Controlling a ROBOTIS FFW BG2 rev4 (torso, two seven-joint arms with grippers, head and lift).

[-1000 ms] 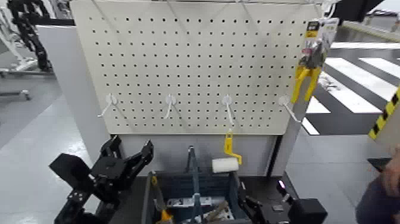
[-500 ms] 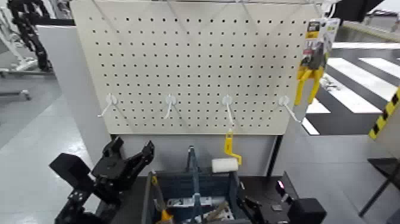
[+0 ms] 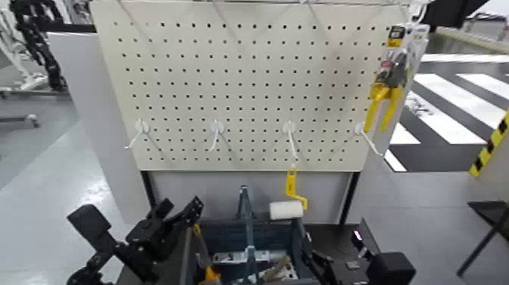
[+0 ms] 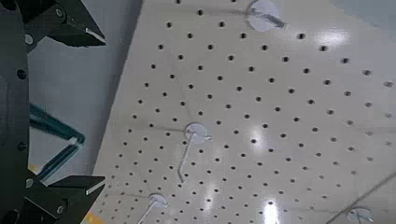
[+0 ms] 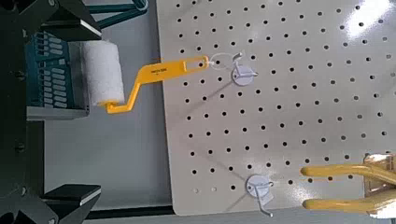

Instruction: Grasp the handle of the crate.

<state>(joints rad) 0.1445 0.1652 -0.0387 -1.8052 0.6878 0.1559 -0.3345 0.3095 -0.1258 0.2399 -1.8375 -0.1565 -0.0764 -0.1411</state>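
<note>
The dark blue-grey crate (image 3: 227, 241) sits at the bottom centre of the head view, below the pegboard. Its narrow upright handle (image 3: 245, 216) rises from its middle. My left gripper (image 3: 179, 209) is open just left of the crate's far-left corner, apart from the handle. In the left wrist view its fingers (image 4: 65, 23) spread wide, with teal bars (image 4: 51, 126) between them. My right gripper (image 3: 324, 265) is low at the crate's right side. In the right wrist view its fingers (image 5: 65, 198) are open, with the crate (image 5: 56, 79) before them.
A white paint roller with a yellow handle (image 3: 288, 206) hangs from a hook above the crate's back right and shows in the right wrist view (image 5: 103, 73). The pegboard (image 3: 250, 83) with white hooks stands behind. Yellow-handled pliers (image 3: 386, 95) hang top right. A black box with a small light (image 3: 382, 267) sits right.
My left gripper has dropped and moved right, closer to the crate's left edge. A person's hand at the right edge a second ago is gone. The hanging pliers shifted slightly.
</note>
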